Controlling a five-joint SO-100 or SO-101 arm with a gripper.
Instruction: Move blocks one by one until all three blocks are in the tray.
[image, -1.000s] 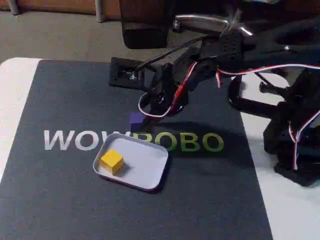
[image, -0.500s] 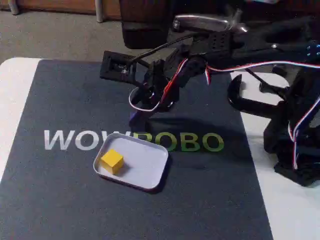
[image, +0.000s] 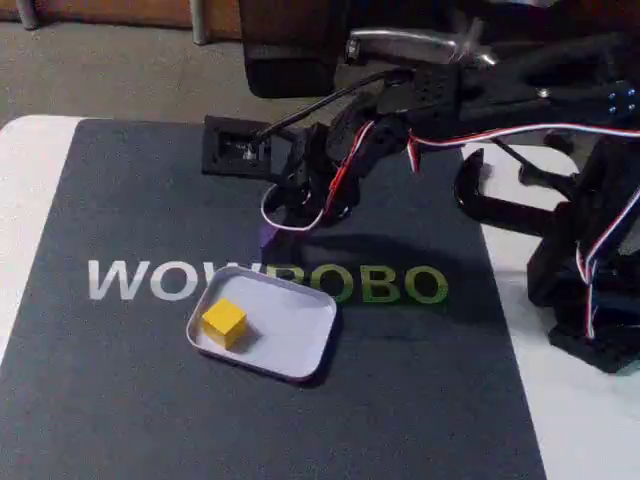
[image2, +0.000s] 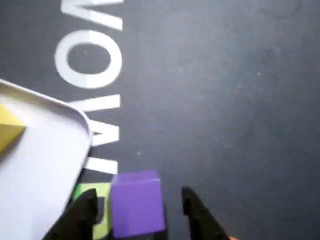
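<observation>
The pale tray (image: 290, 345) lies on the dark mat with the yellow block (image: 223, 322) in its left part. Just behind the tray's far rim, the purple block (image: 267, 236) peeks out from under the arm. My gripper (image: 278, 225) hangs right over it. In the wrist view my gripper (image2: 137, 196) is open, its two black fingers (image2: 80, 217) either side of the purple block (image2: 137, 202) with a small gap on each side. The tray (image2: 45, 170) and a corner of the yellow block (image2: 10, 131) show at left. A sliver of orange (image2: 233, 238) touches the bottom edge.
The mat (image: 130, 200) carries large WOWROBO lettering (image: 140, 282) and lies on a white table (image: 25, 170). The arm's base and a black clamp (image: 500, 205) stand at the right. Open mat lies left of and in front of the tray.
The arm's head moved a little to the left, rose slightly, then dropped back. It now covers more of the purple block. The tray and yellow block stayed still.
</observation>
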